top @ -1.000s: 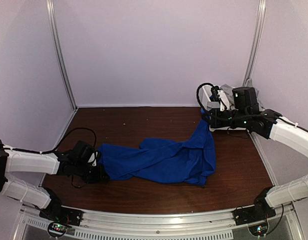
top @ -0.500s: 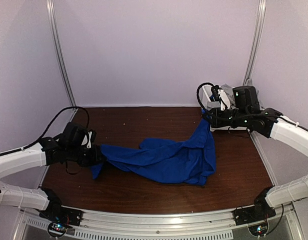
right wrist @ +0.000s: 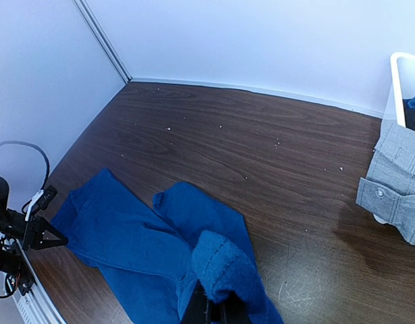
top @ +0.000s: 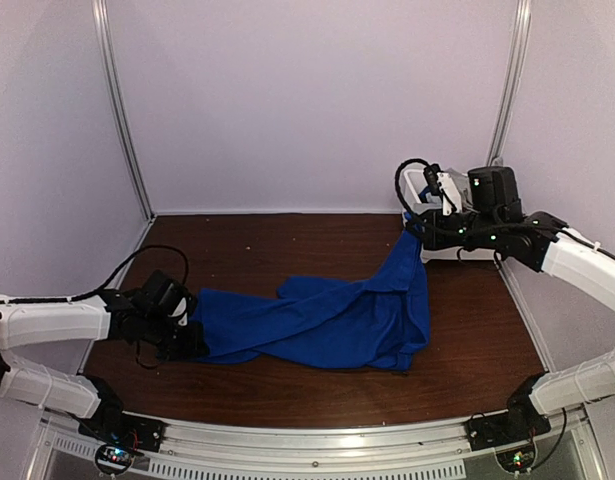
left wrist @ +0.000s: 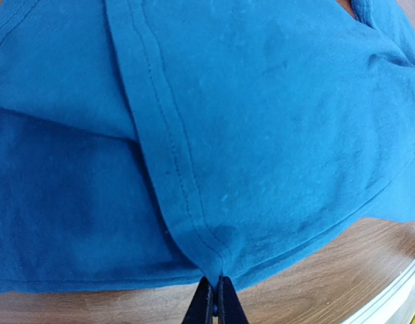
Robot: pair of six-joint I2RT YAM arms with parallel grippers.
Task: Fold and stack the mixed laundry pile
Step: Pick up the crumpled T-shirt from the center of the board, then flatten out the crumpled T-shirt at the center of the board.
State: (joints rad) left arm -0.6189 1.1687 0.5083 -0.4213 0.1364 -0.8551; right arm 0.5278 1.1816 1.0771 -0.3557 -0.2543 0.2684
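Note:
A royal-blue garment (top: 327,320) lies stretched across the wooden table. My left gripper (top: 190,338) is shut on its left hem, low over the table; the left wrist view shows the stitched hem (left wrist: 187,202) pinched between the closed jaws of the left gripper (left wrist: 216,304). My right gripper (top: 419,222) is shut on the garment's far right corner and holds it raised, so the cloth hangs down from it. The right wrist view shows that corner (right wrist: 224,266) bunched over the right gripper (right wrist: 210,310). A light-grey garment (right wrist: 396,182) hangs over the bin edge.
A white plastic bin (top: 419,185) stands at the back right, behind my right arm; its rim also shows in the right wrist view (right wrist: 396,81). Pale walls enclose the table on three sides. My left arm (right wrist: 11,226) with its cable shows in the right wrist view.
My left gripper dropped back down to the table with the hem, after lifting it half a second ago. My right gripper rose a little with its corner.

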